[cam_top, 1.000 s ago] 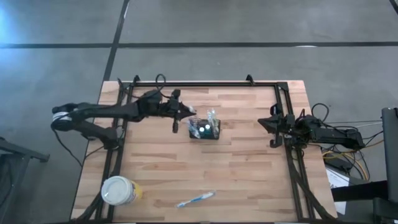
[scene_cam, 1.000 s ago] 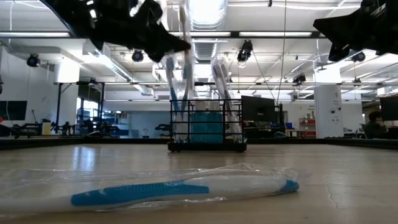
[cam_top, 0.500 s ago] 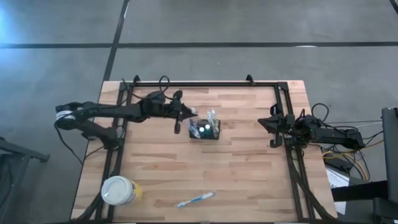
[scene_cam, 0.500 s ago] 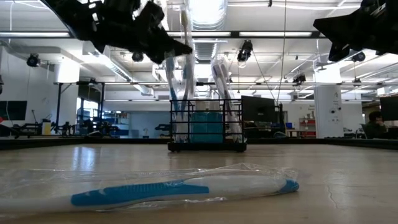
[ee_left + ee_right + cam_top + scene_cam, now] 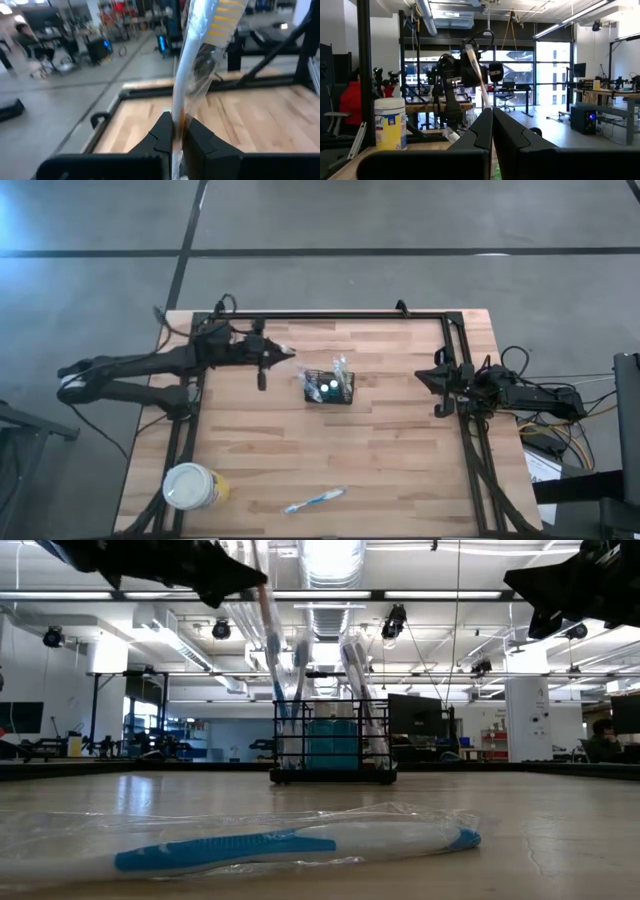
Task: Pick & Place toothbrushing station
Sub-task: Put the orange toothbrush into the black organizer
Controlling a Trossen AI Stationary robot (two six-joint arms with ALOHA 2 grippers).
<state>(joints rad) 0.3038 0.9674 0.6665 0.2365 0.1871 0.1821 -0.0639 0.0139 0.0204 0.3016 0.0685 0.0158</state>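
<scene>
The toothbrushing station, a black wire-mesh basket (image 5: 330,387), stands on its base mid-table, with upright toothbrushes and a teal item inside; it also shows in the low view (image 5: 333,743). My left gripper (image 5: 268,353) is left of the basket and above the table. It is shut on a plastic-wrapped toothbrush (image 5: 200,60), which also shows in the low view (image 5: 262,600). My right gripper (image 5: 440,385) waits shut at the table's right side. A second wrapped blue-and-white toothbrush (image 5: 315,500) lies flat near the front edge. My left gripper pinches the wrapped toothbrush's white shaft (image 5: 178,107) between its two fingers, through the plastic. The fingers lie across the shaft. The head with yellow bristles (image 5: 227,20) is beyond the fingers. The brush is tilted in the low view and clear of the basket and the table.
A round white-lidded yellowish tub (image 5: 190,487) stands at the front left corner. A black frame rail (image 5: 330,314) runs along the far edge and down both sides. Bare wood lies between the basket and the front toothbrush.
My left gripper has gone from beside the basket toward the table's left edge and a little toward the far edge, staying shut on the wrapped toothbrush. The toothbrush has come away from the basket and now tilts. The basket has stayed in place.
</scene>
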